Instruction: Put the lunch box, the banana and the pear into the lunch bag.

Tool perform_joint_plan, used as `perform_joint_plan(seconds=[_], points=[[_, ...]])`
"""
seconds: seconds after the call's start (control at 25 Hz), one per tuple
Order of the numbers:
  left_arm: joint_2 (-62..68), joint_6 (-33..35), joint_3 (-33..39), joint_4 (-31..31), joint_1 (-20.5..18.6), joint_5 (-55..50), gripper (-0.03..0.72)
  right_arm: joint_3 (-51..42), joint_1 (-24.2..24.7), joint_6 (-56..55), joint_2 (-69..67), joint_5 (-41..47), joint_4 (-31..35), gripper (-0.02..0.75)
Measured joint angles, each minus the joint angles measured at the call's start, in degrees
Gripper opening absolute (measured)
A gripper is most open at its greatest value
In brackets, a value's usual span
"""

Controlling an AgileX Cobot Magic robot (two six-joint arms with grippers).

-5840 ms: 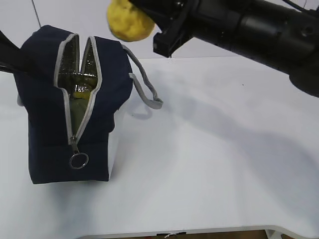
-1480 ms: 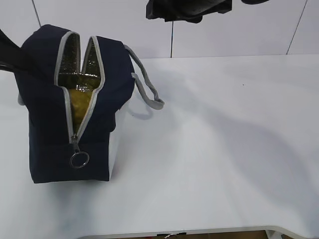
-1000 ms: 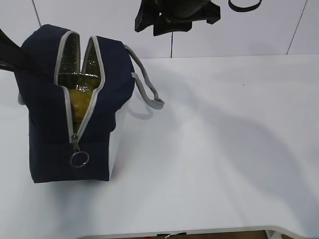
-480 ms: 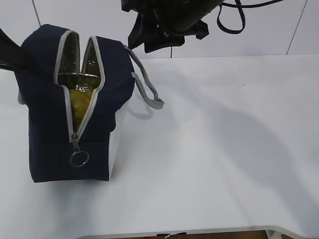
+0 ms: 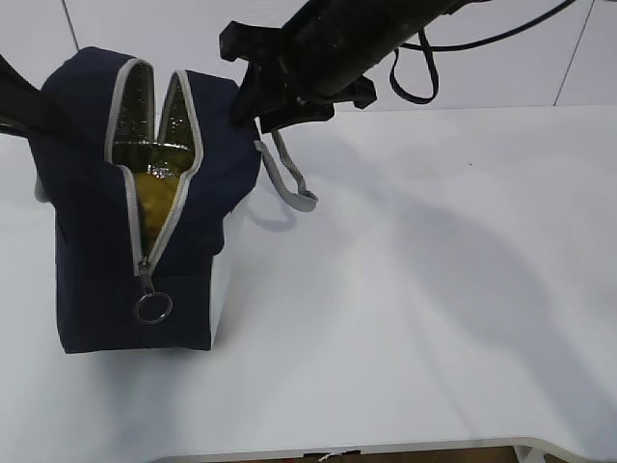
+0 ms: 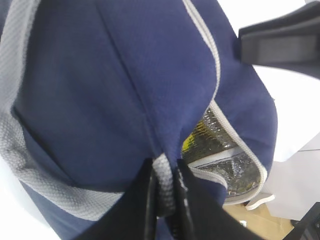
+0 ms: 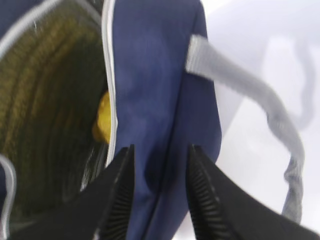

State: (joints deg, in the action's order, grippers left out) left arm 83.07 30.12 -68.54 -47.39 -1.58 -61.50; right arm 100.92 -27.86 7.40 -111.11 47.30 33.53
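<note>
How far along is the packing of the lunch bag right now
Nothing lies loose on the table, and something yellow shows inside the open lunch bag; which items are in there cannot be told. The left hand is shut on the bag's grey handle. The right hand is open and empty over the bag's side, beside the other handle. Taking hold of the bag with the right hand remains.

The white table (image 5: 434, 289) is carrying the lunch bag (image 5: 96, 251), which is standing probably upright near its left side.
</note>
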Motion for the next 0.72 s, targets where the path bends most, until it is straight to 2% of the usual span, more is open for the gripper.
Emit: perform_joint_plan(seconds=[0.44, 0.72], points=[[0.0, 0.0, 0.0, 0.0, 0.0, 0.1, 0.011, 0.4, 0.0, 1.6, -0.7, -4.3, 0.5, 0.299], [0.0, 0.0, 0.0, 0.0, 0.0, 0.1, 0.011, 0.4, 0.0, 4.9, -3.0, -4.5, 4.1, 0.288]])
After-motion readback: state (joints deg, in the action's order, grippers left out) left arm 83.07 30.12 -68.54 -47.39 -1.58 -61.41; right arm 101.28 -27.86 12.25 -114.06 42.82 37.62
